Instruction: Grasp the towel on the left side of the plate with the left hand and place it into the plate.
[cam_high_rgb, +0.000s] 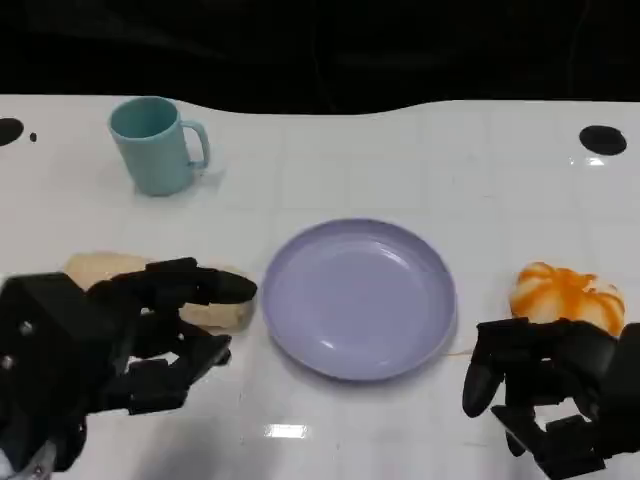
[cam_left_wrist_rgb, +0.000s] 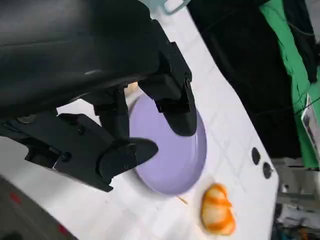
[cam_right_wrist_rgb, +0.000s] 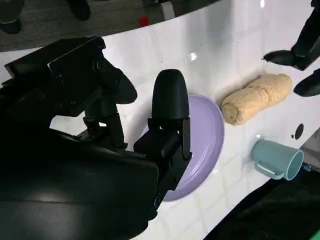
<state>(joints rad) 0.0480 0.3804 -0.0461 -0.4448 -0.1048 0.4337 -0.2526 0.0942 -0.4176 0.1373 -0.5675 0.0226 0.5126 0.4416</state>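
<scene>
- My left hand (cam_high_rgb: 120, 340) hovers over the white worktop (cam_high_rgb: 400, 160), fingers (cam_high_rgb: 205, 285) spread apart and holding nothing.
- The towel (cam_high_rgb: 215, 312), a beige rolled cylinder with a nubby terry surface, lies on the worktop left of the plate (cam_high_rgb: 360, 298), just beyond and partly under my fingertips; I cannot tell whether they touch it.
- The plate is round, smooth, lavender and shallow.
- My right hand (cam_high_rgb: 555, 385) sits right of the plate, fingers loosely curled, gripping nothing.
- Behind it lies a soft orange-and-white lump (cam_high_rgb: 568, 295), partly hidden.
- A teal mug (cam_high_rgb: 155, 143) stands upright at the far left.
</scene>
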